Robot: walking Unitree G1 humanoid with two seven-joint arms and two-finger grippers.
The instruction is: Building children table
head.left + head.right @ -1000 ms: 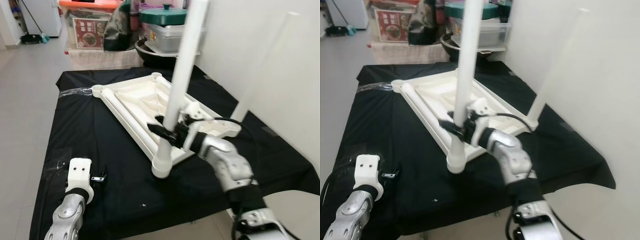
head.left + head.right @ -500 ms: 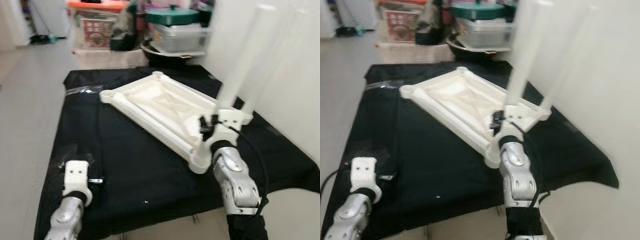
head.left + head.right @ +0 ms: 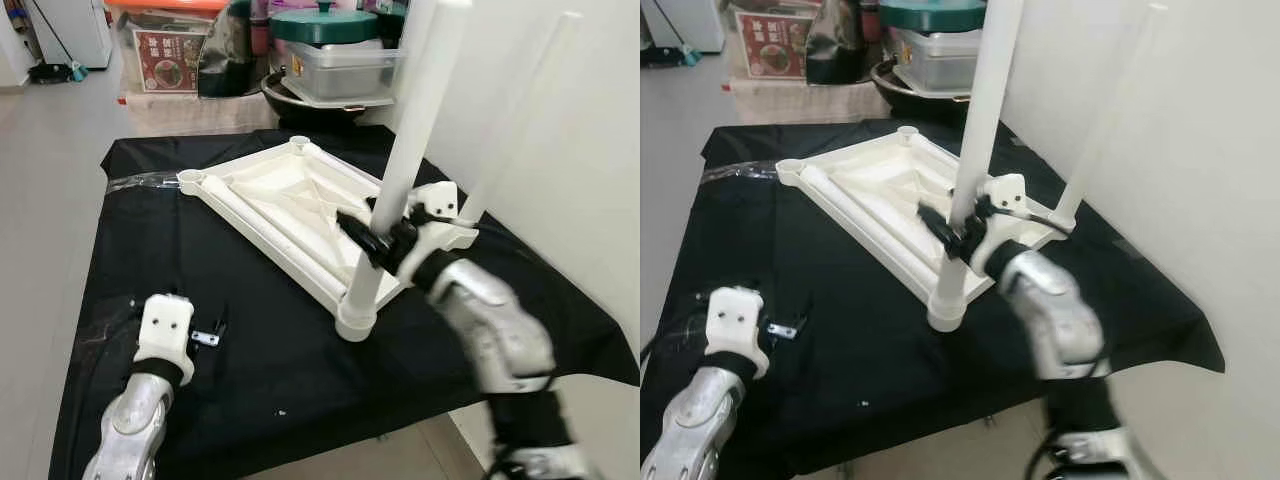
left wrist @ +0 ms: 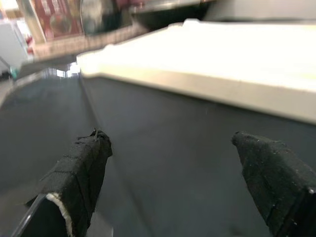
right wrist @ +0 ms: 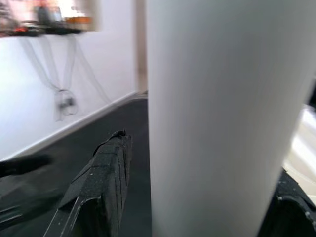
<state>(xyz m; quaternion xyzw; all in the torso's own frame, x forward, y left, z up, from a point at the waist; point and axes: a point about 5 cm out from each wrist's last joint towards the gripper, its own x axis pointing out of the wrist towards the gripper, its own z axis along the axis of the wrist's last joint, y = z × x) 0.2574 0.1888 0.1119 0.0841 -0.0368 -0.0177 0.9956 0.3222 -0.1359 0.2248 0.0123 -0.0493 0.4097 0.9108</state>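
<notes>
A white table top [image 3: 290, 195] lies upside down on the black cloth [image 3: 250, 340]. One white leg [image 3: 415, 120] stands upright in the near corner socket [image 3: 356, 322]. My right gripper [image 3: 372, 238] is open around this leg low down; in the right wrist view the leg [image 5: 212, 123] sits between the black fingers [image 5: 101, 182]. A second white leg [image 3: 520, 110] stands at the right corner, close to the wall. My left gripper [image 3: 212, 335] rests low over the cloth at the near left, open with nothing in it [image 4: 173, 163], and faces the table top's edge [image 4: 222, 84].
A white wall [image 3: 590, 170] runs close along the right. Behind the cloth stand plastic boxes, a dark bowl and a green-lidded pot [image 3: 325, 25]. Tiled floor [image 3: 45, 200] lies to the left. The cloth's front edge is near my body.
The whole picture swung right and back, so my head has moved. My right gripper stays around the upright leg, with its forearm now further right. The left arm has risen a little and shifted sideways.
</notes>
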